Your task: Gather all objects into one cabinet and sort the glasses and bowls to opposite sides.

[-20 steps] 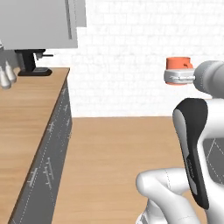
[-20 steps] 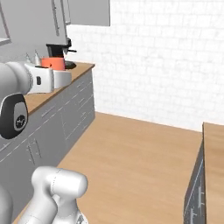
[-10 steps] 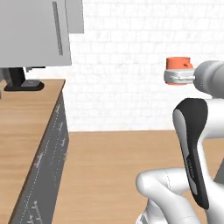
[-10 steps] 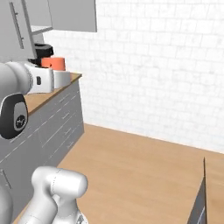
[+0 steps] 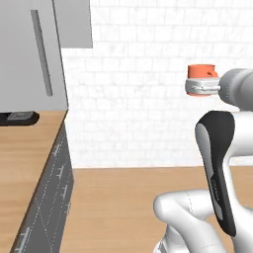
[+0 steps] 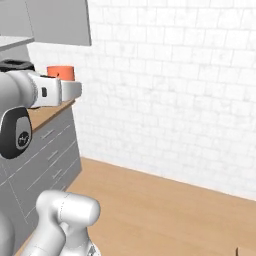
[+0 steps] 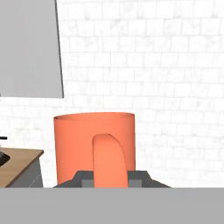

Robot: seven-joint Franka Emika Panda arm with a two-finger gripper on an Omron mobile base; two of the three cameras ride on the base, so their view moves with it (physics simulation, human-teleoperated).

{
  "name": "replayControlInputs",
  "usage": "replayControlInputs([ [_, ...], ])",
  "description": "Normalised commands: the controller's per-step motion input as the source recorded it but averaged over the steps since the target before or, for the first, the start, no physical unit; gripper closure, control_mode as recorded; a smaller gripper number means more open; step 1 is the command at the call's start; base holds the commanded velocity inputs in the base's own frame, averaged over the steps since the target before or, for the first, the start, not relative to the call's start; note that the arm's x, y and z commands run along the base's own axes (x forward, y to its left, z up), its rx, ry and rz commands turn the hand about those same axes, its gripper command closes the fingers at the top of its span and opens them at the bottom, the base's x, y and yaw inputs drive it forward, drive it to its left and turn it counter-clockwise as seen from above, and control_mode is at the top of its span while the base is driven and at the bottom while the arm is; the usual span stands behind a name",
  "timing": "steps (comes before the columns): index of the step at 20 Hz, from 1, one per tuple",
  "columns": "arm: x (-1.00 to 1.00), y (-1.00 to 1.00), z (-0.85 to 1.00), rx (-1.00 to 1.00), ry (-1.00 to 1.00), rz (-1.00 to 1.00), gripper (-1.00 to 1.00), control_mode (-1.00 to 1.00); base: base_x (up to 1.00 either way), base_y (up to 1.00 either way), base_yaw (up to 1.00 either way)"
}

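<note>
My gripper is held high in the air over the wooden floor, shut on a coral-orange mug that stands upright above the hand. The right base view has the same mug poking up behind the white hand. Up close, the mug has its handle turned toward the camera, and the gripper clasps it at that handle side. The grey cabinet with its long bar handle hangs at the upper left, one door open. Its corner lies left of the mug.
A wooden counter over grey drawer fronts runs along the left, with a dark appliance base under the cabinet. A white brick wall stands ahead. Bare wooden floor spreads to the right.
The whole scene has shifted as the base moved: the cabinet and counter now sit closer and more to the left. The mug stays in the gripper, held at the same height.
</note>
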Motion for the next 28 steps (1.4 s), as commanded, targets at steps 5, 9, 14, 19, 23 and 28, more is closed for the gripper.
replayControlInputs([
  [5, 0.0, 0.0, 0.0, 0.0, 0.0, 0.0, 1.0, 1.0, 1.0, -0.01, 0.12],
  [9, 0.0, 0.0, 0.0, 0.0, 0.0, 0.0, 1.0, 1.0, 0.79, 0.0, 0.52],
  [14, 0.0, 0.0, 0.0, 0.0, 0.0, 0.0, 1.0, 1.0, 0.72, -0.01, 0.77],
  [19, 0.0, 0.0, 0.0, 0.0, 0.0, 0.0, 1.0, 1.0, 0.73, -0.07, 0.81],
  [23, 0.0, 0.0, 0.0, 0.0, 0.0, 0.0, 1.0, 1.0, 0.77, -0.08, 0.8],
  [28, 0.0, 0.0, 0.0, 0.0, 0.0, 0.0, 1.0, 1.0, 0.77, -0.06, 0.79],
])
